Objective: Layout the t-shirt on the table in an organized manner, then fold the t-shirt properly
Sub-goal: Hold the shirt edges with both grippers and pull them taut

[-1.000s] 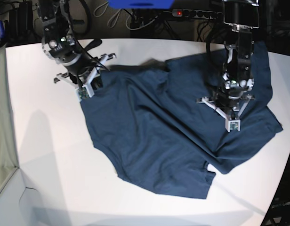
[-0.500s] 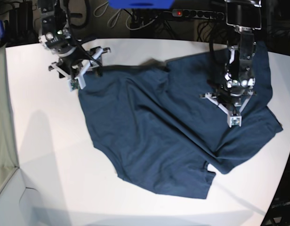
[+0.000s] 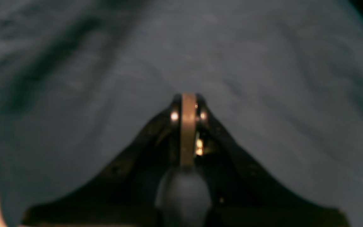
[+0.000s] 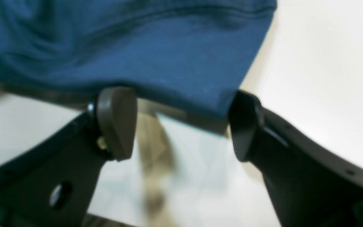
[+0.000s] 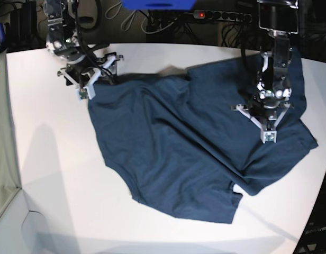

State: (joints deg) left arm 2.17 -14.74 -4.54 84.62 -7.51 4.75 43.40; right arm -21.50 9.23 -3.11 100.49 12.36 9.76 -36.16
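right gripper (image 4: pixel 181 126) spread wide, holding nothing, at shirt (image 5: pixel 195 143) corner | left gripper (image 3: pixel 187 101) pressed together over shirt

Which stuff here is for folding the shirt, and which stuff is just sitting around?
For the job:
- t-shirt
- table
- left gripper, shut, over the shirt
- right gripper, open at the shirt's edge

Just sitting around:
- power strip behind the table
- cables behind the table

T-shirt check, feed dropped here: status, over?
Right gripper open, off cloth. Left gripper shut above t-shirt. T-shirt rumpled on table, unfolded. Nothing obstructing.
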